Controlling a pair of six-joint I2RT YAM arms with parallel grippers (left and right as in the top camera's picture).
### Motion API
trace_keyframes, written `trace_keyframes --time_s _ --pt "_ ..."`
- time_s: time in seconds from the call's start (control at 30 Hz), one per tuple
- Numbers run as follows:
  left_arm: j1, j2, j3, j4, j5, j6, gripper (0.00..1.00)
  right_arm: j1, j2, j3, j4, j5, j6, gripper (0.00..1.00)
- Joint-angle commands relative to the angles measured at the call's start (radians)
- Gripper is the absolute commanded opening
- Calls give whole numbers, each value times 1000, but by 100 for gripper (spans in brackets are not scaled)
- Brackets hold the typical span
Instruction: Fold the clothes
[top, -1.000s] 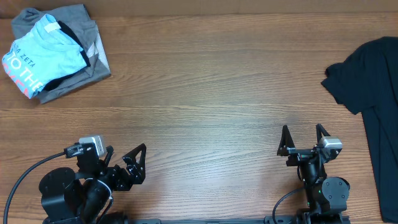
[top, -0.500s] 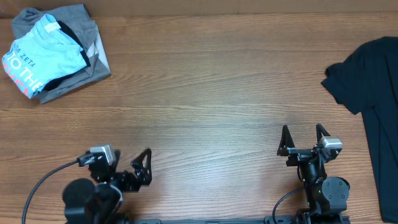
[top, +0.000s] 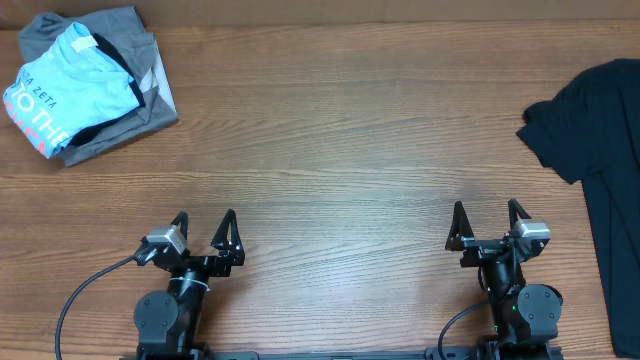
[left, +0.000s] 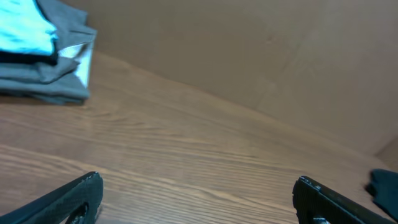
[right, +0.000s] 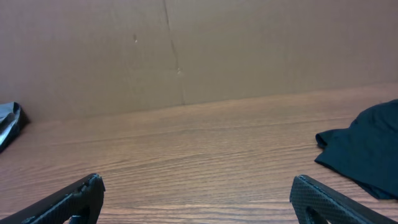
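A pile of folded clothes lies at the table's far left corner: a light blue T-shirt (top: 70, 85) with pink-red lettering on top of black and grey ones (top: 125, 120). The left wrist view catches the grey pile (left: 50, 78) at its upper left. An unfolded black T-shirt (top: 600, 150) sprawls along the right edge, and its sleeve (right: 364, 149) appears in the right wrist view. My left gripper (top: 204, 226) hovers at the front left, open and empty. Open and empty too, my right gripper (top: 485, 214) sits at the front right, well short of the black shirt.
A wooden table (top: 340, 150) spans the whole view. A brown cardboard wall (right: 186, 50) stands behind its far edge. A black cable (top: 85, 290) trails from the left gripper toward the front left.
The left arm has come down and turned so that its fingers point toward the far side. The right arm and the clothes have not moved.
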Motion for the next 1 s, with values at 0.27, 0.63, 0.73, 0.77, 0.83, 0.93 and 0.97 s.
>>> trace_keyframes --time_s 0.27,0.63,0.73,0.77,0.83,0.93,0.97 --pt "-6 -13 -30 19 -127 191 100 -6 -10 -11 7 -6 -4 100" --pt "-6 -13 -30 20 -127 205 100 -6 -10 -11 7 -5 -4 100" --pt "-6 -13 -30 21 -150 246 100 -6 -10 -11 7 -5 -3 100" --pt "-6 -13 -30 23 -158 309 100 -6 -10 -11 7 -5 -4 100" --pt "-6 -13 -30 22 -156 433 100 -6 -10 -11 7 -5 -4 100" --pt "-6 -13 -30 22 -153 491 100 -6 -10 -11 7 -5 -4 100" --pt "-6 -13 -30 22 -153 493 100 -6 -10 -11 7 -6 -4 100"
